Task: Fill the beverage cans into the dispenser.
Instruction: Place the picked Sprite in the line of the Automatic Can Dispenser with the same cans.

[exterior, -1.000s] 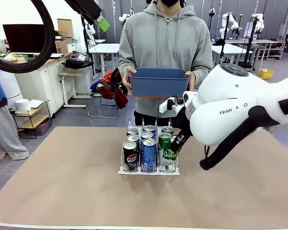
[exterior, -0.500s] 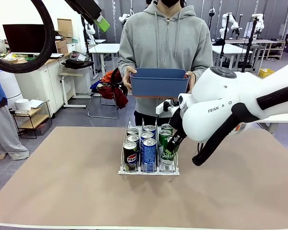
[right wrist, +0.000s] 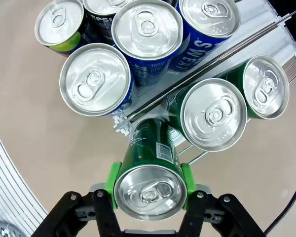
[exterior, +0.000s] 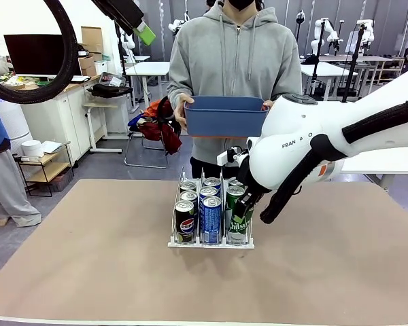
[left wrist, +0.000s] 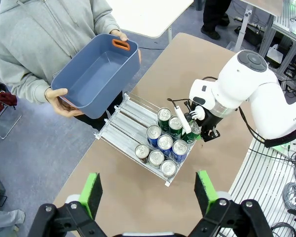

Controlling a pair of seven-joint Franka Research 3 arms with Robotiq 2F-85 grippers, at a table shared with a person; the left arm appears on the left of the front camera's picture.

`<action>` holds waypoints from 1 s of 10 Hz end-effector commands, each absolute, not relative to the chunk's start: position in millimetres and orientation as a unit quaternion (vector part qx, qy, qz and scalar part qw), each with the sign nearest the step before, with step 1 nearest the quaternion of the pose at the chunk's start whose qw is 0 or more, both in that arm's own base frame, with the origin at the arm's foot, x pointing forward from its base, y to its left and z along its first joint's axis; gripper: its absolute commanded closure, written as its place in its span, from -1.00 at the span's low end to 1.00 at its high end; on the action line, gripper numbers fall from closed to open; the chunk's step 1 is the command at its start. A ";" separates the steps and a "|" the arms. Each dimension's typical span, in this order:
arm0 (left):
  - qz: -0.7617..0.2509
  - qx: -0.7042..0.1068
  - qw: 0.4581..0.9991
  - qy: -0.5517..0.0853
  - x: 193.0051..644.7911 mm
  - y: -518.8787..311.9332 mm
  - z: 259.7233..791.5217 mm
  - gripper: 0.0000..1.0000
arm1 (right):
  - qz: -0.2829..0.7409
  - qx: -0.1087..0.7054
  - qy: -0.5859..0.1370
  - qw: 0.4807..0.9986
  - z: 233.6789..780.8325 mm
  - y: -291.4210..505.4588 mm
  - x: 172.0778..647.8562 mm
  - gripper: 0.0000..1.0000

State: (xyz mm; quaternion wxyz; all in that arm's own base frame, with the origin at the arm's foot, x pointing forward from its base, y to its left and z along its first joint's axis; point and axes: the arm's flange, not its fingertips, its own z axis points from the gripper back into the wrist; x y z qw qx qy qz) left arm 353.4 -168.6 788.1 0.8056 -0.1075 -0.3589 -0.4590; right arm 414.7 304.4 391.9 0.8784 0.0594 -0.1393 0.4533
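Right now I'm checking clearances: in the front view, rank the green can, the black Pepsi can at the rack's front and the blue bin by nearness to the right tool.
1. Green can, gripped in the right tool, rack's right lane.
2. Black Pepsi can, front of the left lane.
3. Blue bin, in the person's hands, beyond the table.

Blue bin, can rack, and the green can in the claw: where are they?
Blue bin (exterior: 224, 121), front view, front wall.
Can rack (exterior: 211, 242), front view, low front lip.
Green can (right wrist: 150, 191), right wrist view, silver top.

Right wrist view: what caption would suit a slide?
Right gripper holds a green can beside the dispenser.
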 end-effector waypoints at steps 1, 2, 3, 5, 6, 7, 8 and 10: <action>-0.460 -0.114 0.804 -0.358 353.2 -165.9 786.6 -1.00 | 0.450 0.061 -0.134 0.881 398.0 307.3 416.4 -0.16; -0.460 -0.114 0.804 -0.358 353.2 -165.9 786.6 -1.00 | 0.450 0.062 -0.132 0.881 397.2 308.1 416.5 -0.16; -0.460 -0.114 0.804 -0.358 353.2 -165.9 786.6 -1.00 | 0.451 0.062 -0.130 0.881 395.3 307.5 415.7 -0.16; -0.460 -0.114 0.804 -0.358 353.2 -165.9 786.6 -1.00 | 0.455 0.057 -0.127 0.880 395.2 307.0 417.2 -0.16; -0.460 -0.114 0.804 -0.358 353.2 -165.9 786.6 -1.00 | 0.452 0.060 -0.121 0.882 395.6 309.7 415.6 -0.16; -0.460 -0.114 0.804 -0.358 353.2 -165.9 786.6 -1.00 | 0.455 0.062 -0.116 0.881 398.1 309.2 414.0 -0.53; -0.460 -0.114 0.804 -0.358 353.2 -165.9 786.6 -1.00 | 0.455 0.067 -0.123 0.879 403.7 308.7 410.6 -0.54; -0.460 -0.114 0.804 -0.358 353.2 -165.9 786.6 -1.00 | 0.454 0.071 -0.138 0.877 414.4 308.8 402.7 -0.56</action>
